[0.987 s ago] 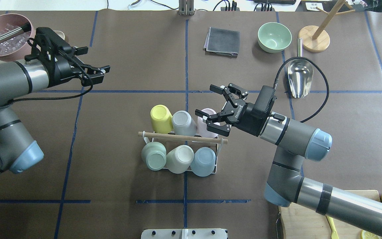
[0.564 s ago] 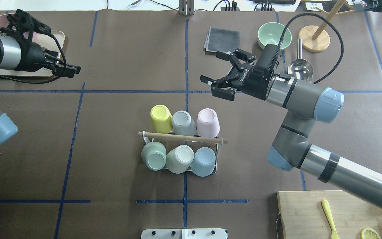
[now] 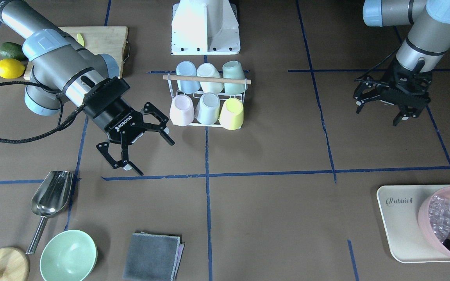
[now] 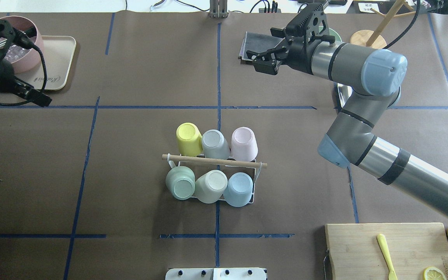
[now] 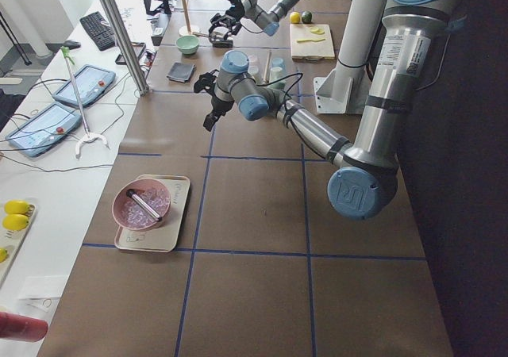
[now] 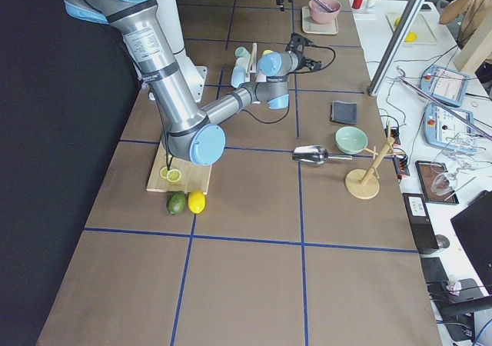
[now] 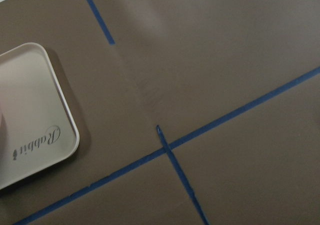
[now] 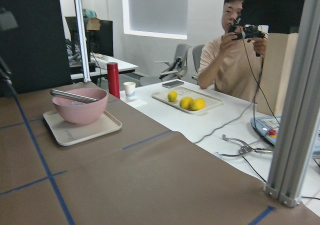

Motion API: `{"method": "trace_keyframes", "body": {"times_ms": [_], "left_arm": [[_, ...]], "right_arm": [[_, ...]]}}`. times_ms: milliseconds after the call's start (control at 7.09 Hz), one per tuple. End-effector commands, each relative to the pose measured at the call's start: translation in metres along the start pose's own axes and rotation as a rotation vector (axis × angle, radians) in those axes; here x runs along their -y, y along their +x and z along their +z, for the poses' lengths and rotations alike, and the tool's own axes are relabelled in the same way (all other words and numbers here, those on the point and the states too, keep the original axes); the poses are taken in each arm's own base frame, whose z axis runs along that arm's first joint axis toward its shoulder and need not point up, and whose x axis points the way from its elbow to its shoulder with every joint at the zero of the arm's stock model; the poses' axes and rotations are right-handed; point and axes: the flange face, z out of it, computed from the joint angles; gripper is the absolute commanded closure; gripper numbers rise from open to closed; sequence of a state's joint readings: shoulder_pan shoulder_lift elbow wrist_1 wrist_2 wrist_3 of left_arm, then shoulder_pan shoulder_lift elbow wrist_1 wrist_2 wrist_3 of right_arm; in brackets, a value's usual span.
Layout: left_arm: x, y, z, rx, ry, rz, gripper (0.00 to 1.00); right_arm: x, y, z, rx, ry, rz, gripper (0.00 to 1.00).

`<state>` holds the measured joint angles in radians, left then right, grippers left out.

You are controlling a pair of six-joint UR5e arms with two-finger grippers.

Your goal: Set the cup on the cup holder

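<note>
The cup holder (image 4: 214,161), a white wire rack with a wooden rod across its top, stands mid-table; it also shows in the front view (image 3: 207,79). Several upturned cups sit on its prongs, among them a pink cup (image 4: 243,144) (image 3: 181,110) at the far right corner. My right gripper (image 4: 261,55) (image 3: 155,158) is open and empty, raised well clear of the rack toward the far side. My left gripper (image 4: 39,99) (image 3: 377,116) is open and empty, far to the left near the tray.
A pink bowl (image 4: 21,44) of ice with a metal tool sits on a cream tray (image 4: 58,62) at far left. A grey cloth (image 3: 152,257), green bowl (image 3: 68,255), metal scoop (image 3: 51,193) and wooden stand (image 4: 368,39) lie far right. A cutting board (image 4: 387,249) is near right.
My right gripper has pulled away from the pink cup, rising and moving toward the far side; the cup stays on the rack. My left arm has drawn back to the left.
</note>
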<state>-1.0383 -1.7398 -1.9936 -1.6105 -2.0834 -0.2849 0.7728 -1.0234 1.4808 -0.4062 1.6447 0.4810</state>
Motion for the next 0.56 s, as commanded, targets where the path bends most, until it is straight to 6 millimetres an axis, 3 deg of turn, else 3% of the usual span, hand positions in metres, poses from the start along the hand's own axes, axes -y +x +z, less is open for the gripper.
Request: {"method": "trace_keyframes", "body": {"times_ms": [0, 282, 423], "left_arm": [[-0.055, -0.079, -0.013, -0.059, -0.074, -0.138, 0.00], [-0.117, -0.164, -0.017, -0.095, -0.111, -0.351, 0.00], [-0.164, -0.206, -0.002, -0.088, -0.160, -0.471, 0.00]], "right_arm": [[0.005, 0.033, 0.008, -0.171, -0.230, 0.026, 0.00], [-0.008, 0.059, 0.010, -0.318, -0.465, 0.056, 0.00], [-0.021, 0.070, 0.009, -0.374, -0.602, 0.084, 0.00]]}}
